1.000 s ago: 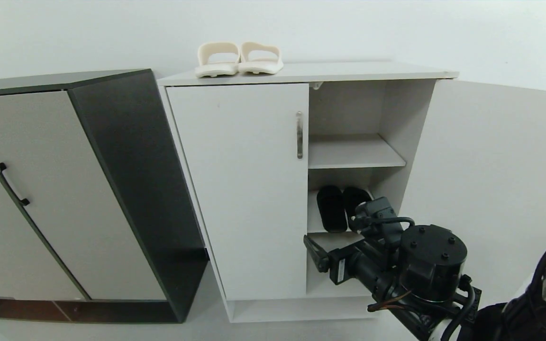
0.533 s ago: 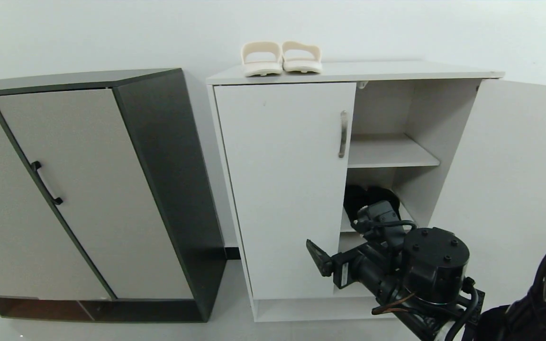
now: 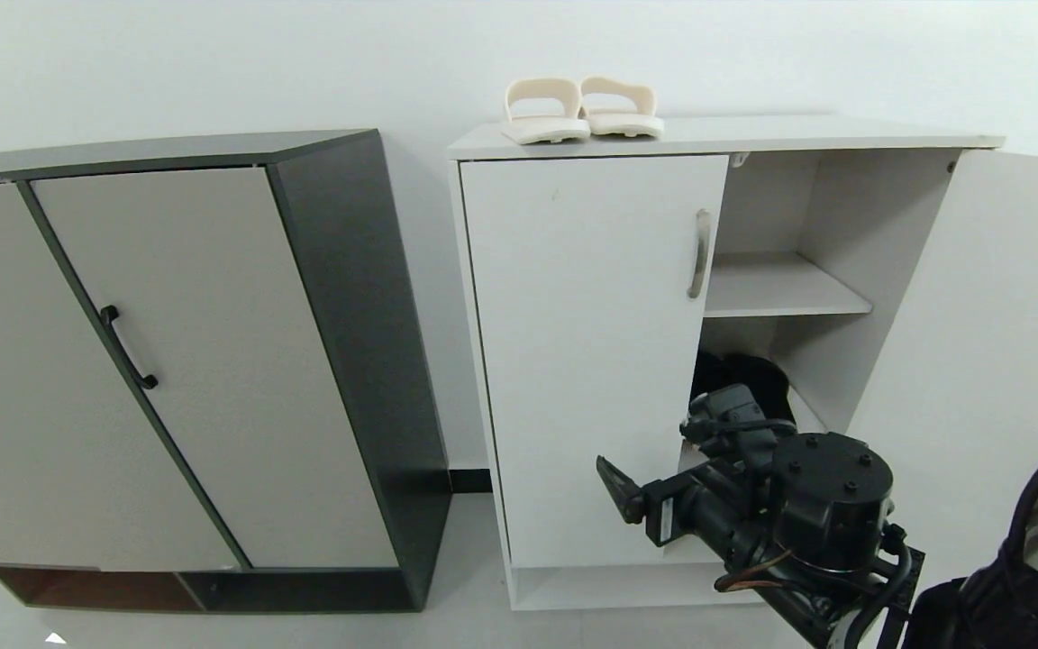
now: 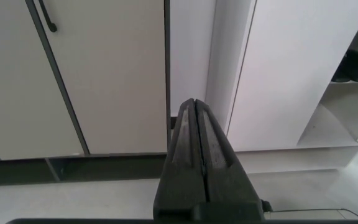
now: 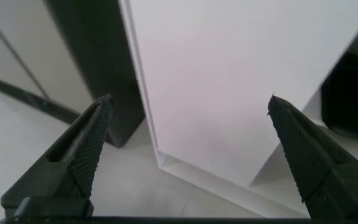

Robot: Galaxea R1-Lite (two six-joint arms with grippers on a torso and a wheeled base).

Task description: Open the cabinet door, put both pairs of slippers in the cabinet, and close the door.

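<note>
Head view first: the white cabinet [image 3: 591, 361] has its right-hand door [image 3: 1006, 342] swung wide open, while the left-hand door [image 3: 587, 297] is shut, its metal handle [image 3: 699, 254] running upright along the inner edge. The beige slippers [image 3: 582, 110] sit as a pair side by side on top of the cabinet, near the back and over the shut door. The black slippers [image 3: 744, 379] are already inside, in the compartment just under the upper shelf [image 3: 780, 293]. We only get part of them, since the shut door and the right arm cover the rest.

The right gripper [image 5: 188, 106] hangs low in front of the white cabinet, down by the bottom of the shut door. Its jaws are spread wide with nothing between them. From its wrist view we catch a black slipper off to one side, inside the cabinet.

The left gripper [image 4: 194, 102] has its 2 fingers pressed flat together, holding nothing. It's above the floor [image 4: 73, 199], pointing at the narrow gap between the white cabinet and the dark cabinet [image 3: 339, 315] that stands just beside it on the left. That dark one has 2 pale doors, both shut, each with a black handle [image 3: 127, 347].
</note>
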